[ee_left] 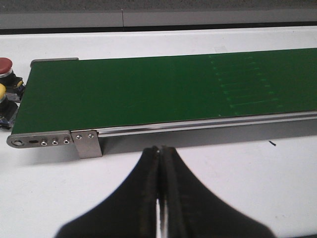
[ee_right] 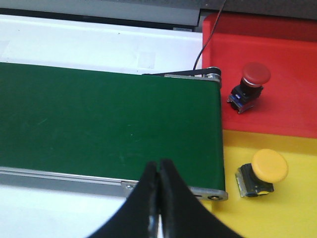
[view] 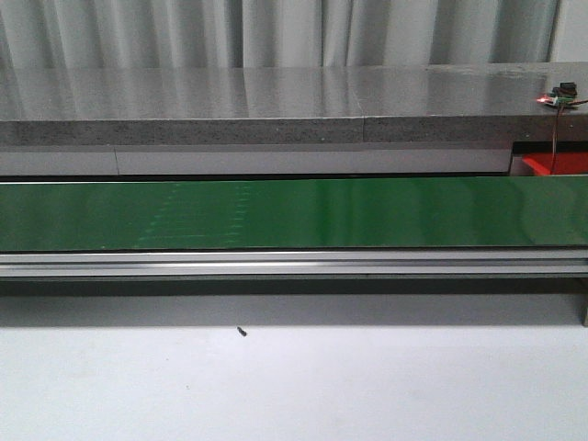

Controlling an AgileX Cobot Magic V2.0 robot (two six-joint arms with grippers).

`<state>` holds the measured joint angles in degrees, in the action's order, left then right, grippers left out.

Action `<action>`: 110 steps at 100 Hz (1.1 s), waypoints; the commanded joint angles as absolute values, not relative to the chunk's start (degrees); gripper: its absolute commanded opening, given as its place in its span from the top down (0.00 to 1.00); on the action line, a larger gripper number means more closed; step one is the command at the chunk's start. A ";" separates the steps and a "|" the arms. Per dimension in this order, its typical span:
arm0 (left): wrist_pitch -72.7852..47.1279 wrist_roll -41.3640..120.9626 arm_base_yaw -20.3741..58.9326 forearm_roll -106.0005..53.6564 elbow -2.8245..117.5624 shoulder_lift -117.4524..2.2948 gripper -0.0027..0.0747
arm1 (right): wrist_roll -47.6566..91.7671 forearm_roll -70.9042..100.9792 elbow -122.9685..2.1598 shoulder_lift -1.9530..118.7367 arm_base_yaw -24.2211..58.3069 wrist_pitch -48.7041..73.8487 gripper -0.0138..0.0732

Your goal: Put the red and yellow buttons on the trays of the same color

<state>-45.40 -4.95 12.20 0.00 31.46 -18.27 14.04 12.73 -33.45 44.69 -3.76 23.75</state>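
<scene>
Green conveyor belt (view: 294,213) spans the white tabletop (view: 294,386). Red button (ee_right: 249,85) sits on red tray (ee_right: 277,49), yellow button (ee_right: 262,173) on yellow tray (ee_right: 292,208), both past the belt end. Left gripper (ee_left: 160,153) and right gripper (ee_right: 158,166): fingers together, holding nothing.

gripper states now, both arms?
Left gripper: closed, holding nothing.
Right gripper: closed, holding nothing.

One button (ee_right: 251,82) lies in the far tray (ee_right: 277,44); another button (ee_right: 262,172) in the near tray (ee_right: 292,208).
</scene>
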 commanded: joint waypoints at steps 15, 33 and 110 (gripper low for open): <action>-40.27 -5.15 12.63 0.51 32.90 -18.73 0.99 | 14.54 12.77 -28.90 33.81 -3.74 20.39 0.98; -40.61 -5.15 12.63 0.51 32.90 -18.73 0.99 | 14.54 12.81 -24.88 28.19 -3.74 20.52 0.98; -42.16 -14.60 12.63 6.06 43.06 -35.81 0.99 | 14.54 12.81 -24.42 26.72 -3.74 20.72 0.98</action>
<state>-45.93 -13.62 12.20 5.57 39.26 -32.43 14.04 12.73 -22.95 26.66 -3.76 24.53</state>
